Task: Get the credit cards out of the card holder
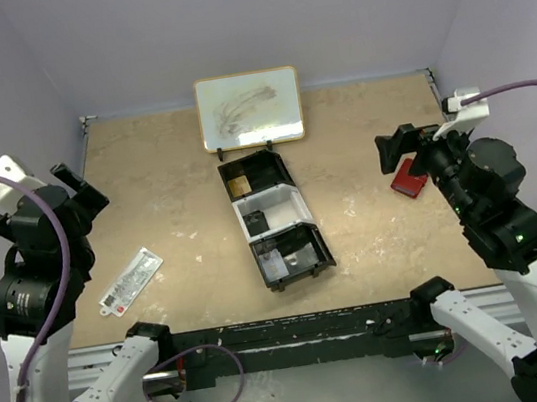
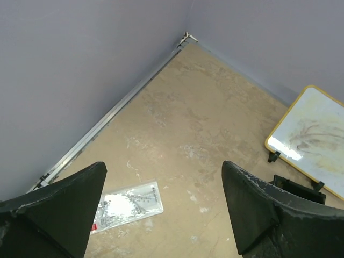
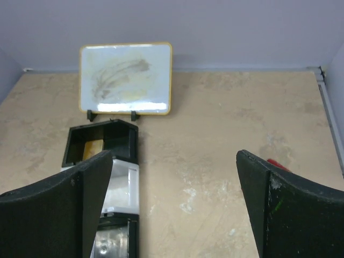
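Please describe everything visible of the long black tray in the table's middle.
The tray lies flat on the table, slightly slanted, just before the whiteboard. It looks like hard plastic, three compartments in a row: black ends, white middle. The far one holds a yellowish flat piece, the middle a small dark item, the near something shiny grey. Left pincer and right pincer are both apart from it.

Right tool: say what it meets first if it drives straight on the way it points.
Probably the back wall; depth is unclear.
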